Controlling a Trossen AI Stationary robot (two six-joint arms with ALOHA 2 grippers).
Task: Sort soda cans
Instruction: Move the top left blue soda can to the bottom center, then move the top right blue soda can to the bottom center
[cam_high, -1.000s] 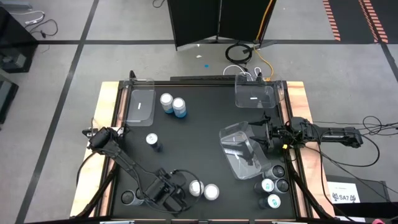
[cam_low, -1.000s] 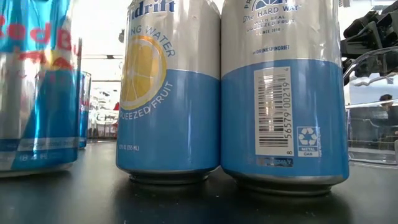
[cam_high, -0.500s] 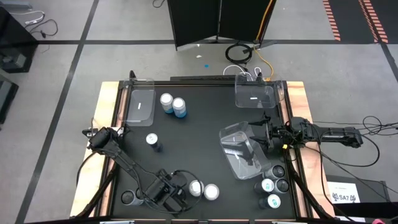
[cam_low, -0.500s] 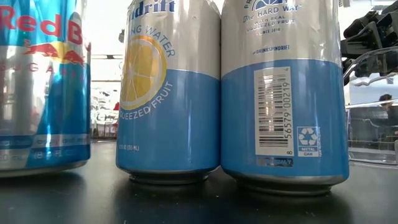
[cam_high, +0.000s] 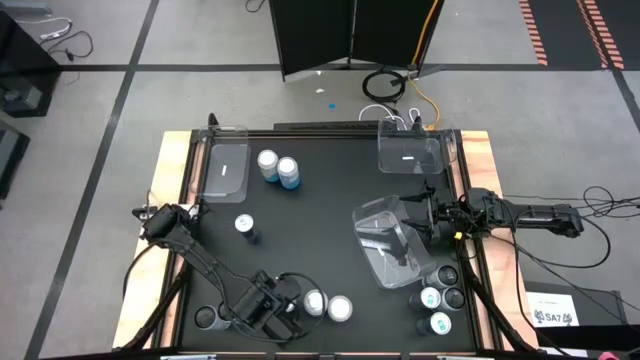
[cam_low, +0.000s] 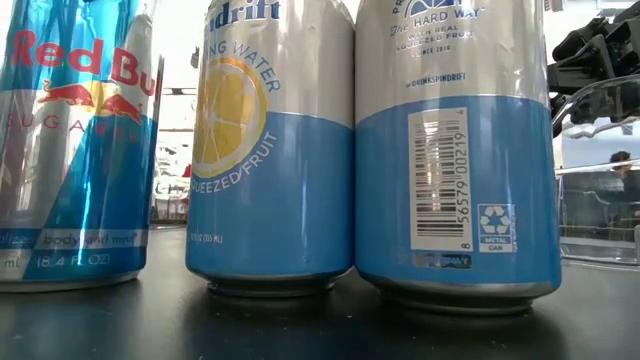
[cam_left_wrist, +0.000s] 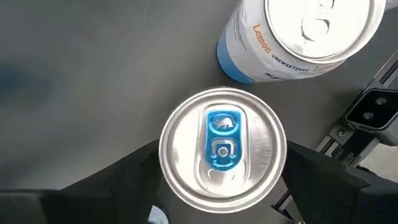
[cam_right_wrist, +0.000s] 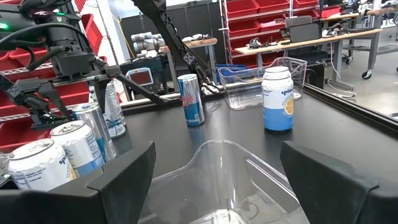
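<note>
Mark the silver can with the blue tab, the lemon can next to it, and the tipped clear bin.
Silver can with blue tab (cam_left_wrist: 222, 144), left wrist view: lid centre.
White-and-blue lemon can (cam_left_wrist: 323, 25), left wrist view: lid.
Tipped clear plastic bin (cam_high: 385, 245), high view: wall.
</note>
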